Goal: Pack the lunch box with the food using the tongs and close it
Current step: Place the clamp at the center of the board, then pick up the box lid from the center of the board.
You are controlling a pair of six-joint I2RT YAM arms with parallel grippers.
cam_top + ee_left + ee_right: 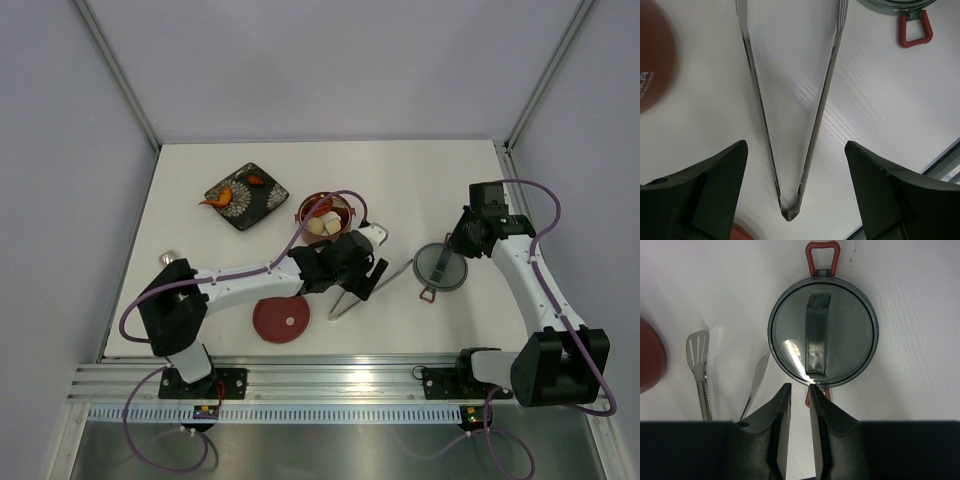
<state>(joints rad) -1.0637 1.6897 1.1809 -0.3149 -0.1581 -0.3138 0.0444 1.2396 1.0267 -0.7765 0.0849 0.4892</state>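
Observation:
The tongs point(822, 100) lie flat on the white table, their joined end point(788, 212) between the fingers of my left gripper point(795, 145), which is open and touches nothing. Seen from above, the tongs point(345, 307) lie under the left gripper point(368, 275). The dark-red lunch box point(322, 215) stands uncovered with pale food pieces inside. Orange-red food point(222, 197) lies on the black tray point(262, 203). My right gripper point(799, 386) hovers at the near rim of a grey see-through lid point(823, 330), its jaws a narrow gap apart with nothing between them.
A flat dark-red disc point(281, 320) lies near the table's front edge, left of the tongs. The grey lid point(440, 267) has red loops on its rim. A small silver object point(168, 257) sits at the left edge. The tongs' slotted tips point(697, 347) lie left of the lid.

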